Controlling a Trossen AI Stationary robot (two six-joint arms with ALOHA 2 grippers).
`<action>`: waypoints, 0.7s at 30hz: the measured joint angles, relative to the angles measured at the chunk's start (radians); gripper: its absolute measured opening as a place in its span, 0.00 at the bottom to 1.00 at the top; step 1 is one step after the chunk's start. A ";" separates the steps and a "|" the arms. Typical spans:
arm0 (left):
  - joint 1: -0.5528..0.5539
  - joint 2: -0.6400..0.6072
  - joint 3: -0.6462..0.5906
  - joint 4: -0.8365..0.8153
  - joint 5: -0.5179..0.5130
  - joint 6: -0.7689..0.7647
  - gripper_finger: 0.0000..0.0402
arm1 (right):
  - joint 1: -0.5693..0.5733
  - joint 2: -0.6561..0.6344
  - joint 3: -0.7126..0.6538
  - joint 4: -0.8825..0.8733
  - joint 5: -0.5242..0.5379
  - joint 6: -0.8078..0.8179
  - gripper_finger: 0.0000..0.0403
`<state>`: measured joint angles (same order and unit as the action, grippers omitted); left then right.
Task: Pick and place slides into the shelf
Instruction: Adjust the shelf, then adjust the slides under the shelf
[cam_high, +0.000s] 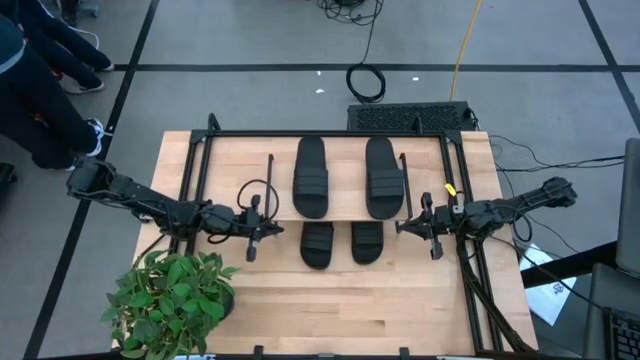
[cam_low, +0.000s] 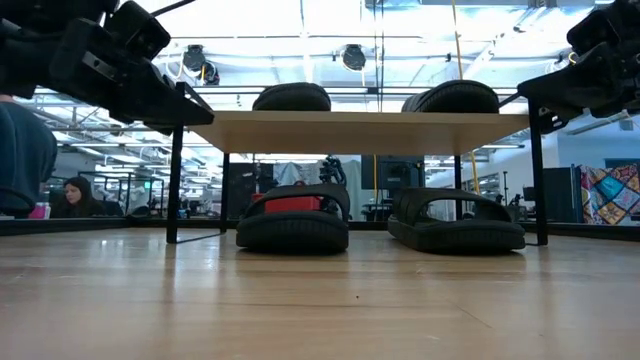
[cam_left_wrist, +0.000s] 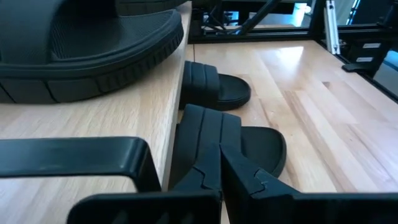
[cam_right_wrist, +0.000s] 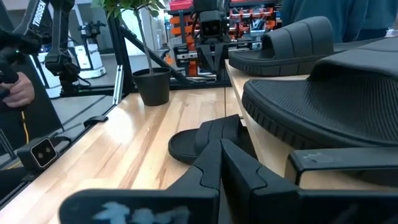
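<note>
a pale wooden table (cam_high: 330, 305) carries everything, ringed by a large black metal frame (cam_high: 205, 140), with a grey taped floor and a bright workshop beyond. a leafy green plant in a dark pot (cam_high: 170, 295) stands at the table's near left corner, nearer than and to the outside of our left pincer (cam_high: 252, 243).

the small low shelf with a light wooden top board on thin black legs (cam_high: 345, 205) sits between our two pincers. two matte black ribbed-strap slide sandals lie side by side on its board, one nearer the left pincer (cam_high: 310, 175) and one nearer our right pincer (cam_high: 384, 177). two more are tucked under the board, toes poking out toward us: one on the left pincer's side (cam_high: 317, 243), one on the right pincer's side (cam_high: 367, 241). we judge all four are stowed in pairs so each level is filled, and the task looks finished or nearly so.

both pincers are pinched together and carry nothing. each hangs just outside a short end of the shelf, pointing inward at the lower sandals, which from the low view sit flat on the table under the board.

for moving, the board's edge lies just beside each pincer and the frame posts close behind, so we judge the free way out is upward or toward the bare near strip of table.
</note>
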<state>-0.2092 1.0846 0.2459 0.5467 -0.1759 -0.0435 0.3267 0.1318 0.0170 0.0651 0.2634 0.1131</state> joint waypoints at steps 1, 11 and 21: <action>0.005 0.000 0.000 -0.002 0.000 -0.003 0.00 | 0.000 0.000 0.000 -0.002 0.000 0.000 0.00; -0.075 0.009 0.000 0.002 0.034 -0.045 0.00 | 0.004 0.000 0.000 -0.012 -0.170 -0.044 0.00; -0.312 0.245 0.000 0.239 -0.142 -0.123 0.00 | 0.181 0.054 0.000 0.024 -0.205 0.042 0.00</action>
<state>-0.5208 1.3292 0.2460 0.7859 -0.3184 -0.1670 0.5073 0.1861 0.0170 0.0889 0.0583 0.1554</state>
